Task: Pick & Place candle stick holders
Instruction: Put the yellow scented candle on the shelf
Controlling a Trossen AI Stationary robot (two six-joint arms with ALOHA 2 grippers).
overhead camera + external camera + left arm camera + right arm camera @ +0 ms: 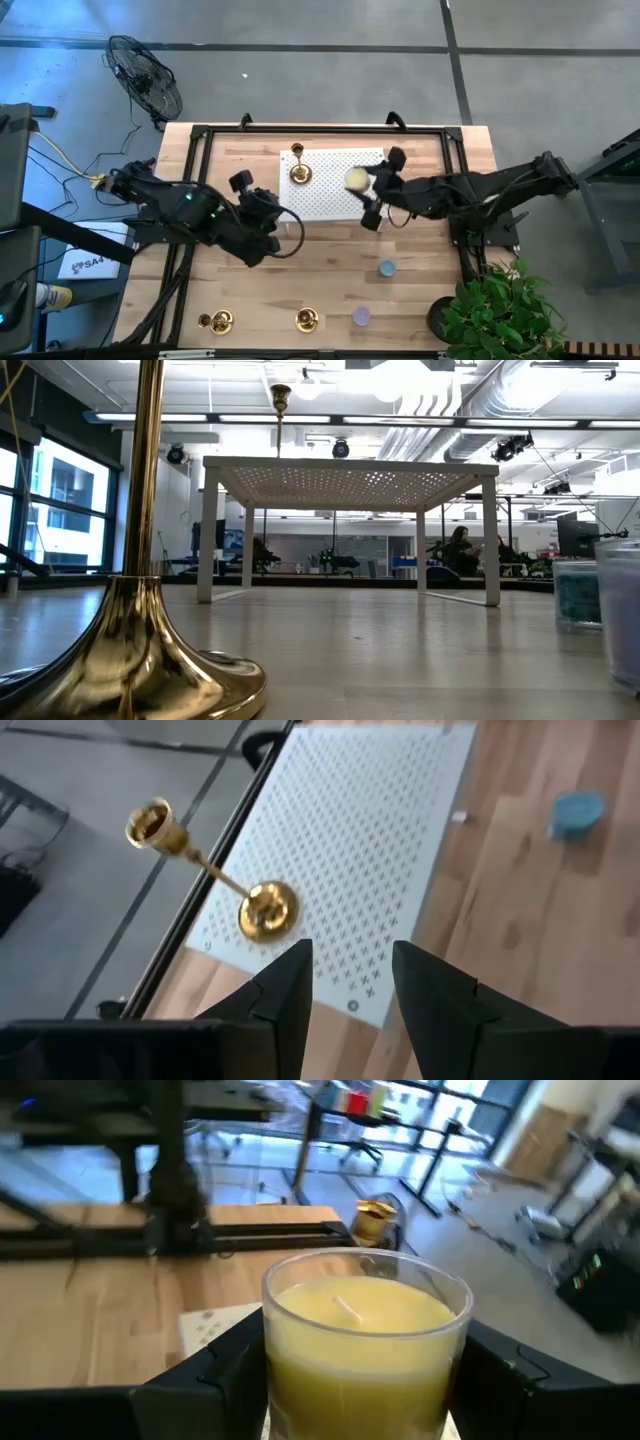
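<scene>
**Left arm backed off the stand, right arm carrying a yellow candle**

From above, I see the white perforated stand [335,185] mid-table with one candle stick holder [299,168] upright on its far left part. My left gripper [350,982] sits just off the stand's near left corner, fingers parted and empty; that holder lies ahead of it, stem vertical. My right gripper [360,1370] clasps a yellow jar candle [366,1338] over the stand's right side. Count: three holders, two of them [216,321] [307,320] on the near edge; three candles, yellow, blue [386,268] and purple [361,317].
</scene>
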